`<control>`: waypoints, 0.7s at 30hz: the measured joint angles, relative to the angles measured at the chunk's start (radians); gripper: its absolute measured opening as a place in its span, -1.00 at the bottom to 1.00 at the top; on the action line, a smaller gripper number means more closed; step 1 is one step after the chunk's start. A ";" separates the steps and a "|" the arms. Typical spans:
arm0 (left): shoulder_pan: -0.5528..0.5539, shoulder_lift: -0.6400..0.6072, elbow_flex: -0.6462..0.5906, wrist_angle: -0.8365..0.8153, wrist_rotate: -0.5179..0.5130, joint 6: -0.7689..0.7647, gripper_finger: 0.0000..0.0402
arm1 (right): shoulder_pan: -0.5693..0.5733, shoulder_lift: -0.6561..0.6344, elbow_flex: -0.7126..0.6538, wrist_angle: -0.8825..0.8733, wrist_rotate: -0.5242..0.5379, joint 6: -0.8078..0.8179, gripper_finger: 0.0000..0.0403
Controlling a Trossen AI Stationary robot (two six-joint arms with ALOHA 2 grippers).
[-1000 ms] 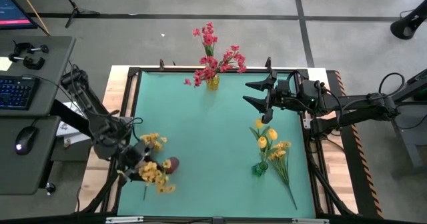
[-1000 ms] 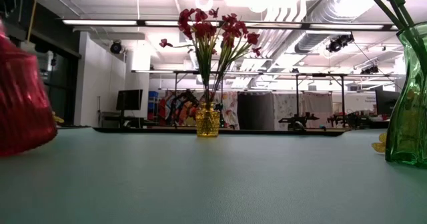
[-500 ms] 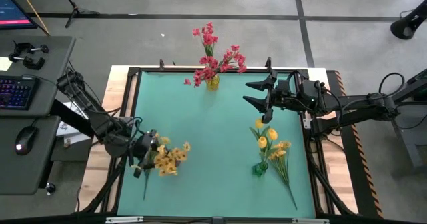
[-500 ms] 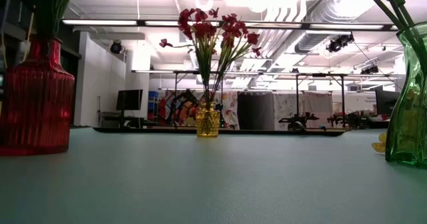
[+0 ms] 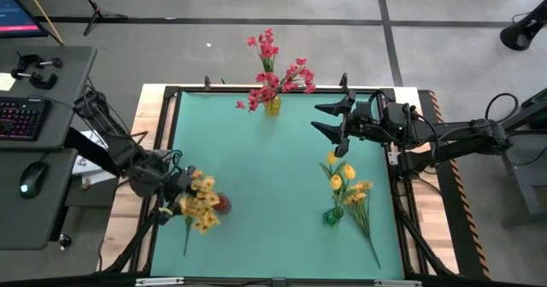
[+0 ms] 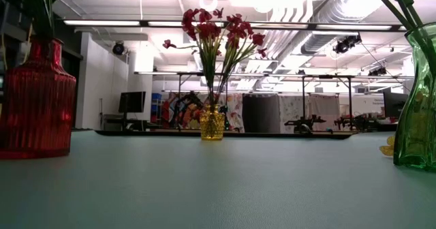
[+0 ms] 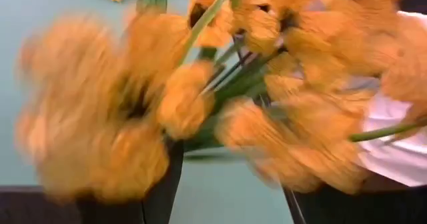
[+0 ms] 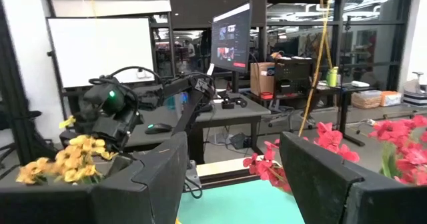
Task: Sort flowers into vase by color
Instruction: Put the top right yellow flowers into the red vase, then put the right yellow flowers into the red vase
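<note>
A: L gripper [image 5: 171,191], what's it doing?
B: Hovering w/ fingers spread, gripping nothing. Orange flowers [image 5: 203,206] are poking between them, sitting in the red vase [image 6: 34,99] by the table's [image 5: 256,167] near-left corner.
A: Handling?
B: I'm guessing light, w/ floppy heads and wiry stems. Pinch low on a stem, not the blossoms.
A: Count?
B: 3 vases: red, yellow vase [image 6: 212,123], green vase [image 6: 417,120]. 4 bunches: orange, red flowers [image 5: 273,69], yellow buds [image 5: 338,172], loose yellow-orange ones. R gripper [image 5: 329,120] is waiting open, far right.
</note>
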 joint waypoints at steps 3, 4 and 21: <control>0.000 -0.041 0.017 -0.039 0.000 0.008 0.19 | 0.000 0.000 0.000 0.000 0.017 0.000 0.14; 0.000 -0.055 0.020 -0.043 -0.008 0.015 0.19 | 0.000 0.000 0.000 0.000 0.017 0.000 0.14; 0.000 -0.243 0.161 -0.276 -0.215 0.094 0.19 | 0.000 0.000 0.000 -0.003 0.017 -0.004 0.14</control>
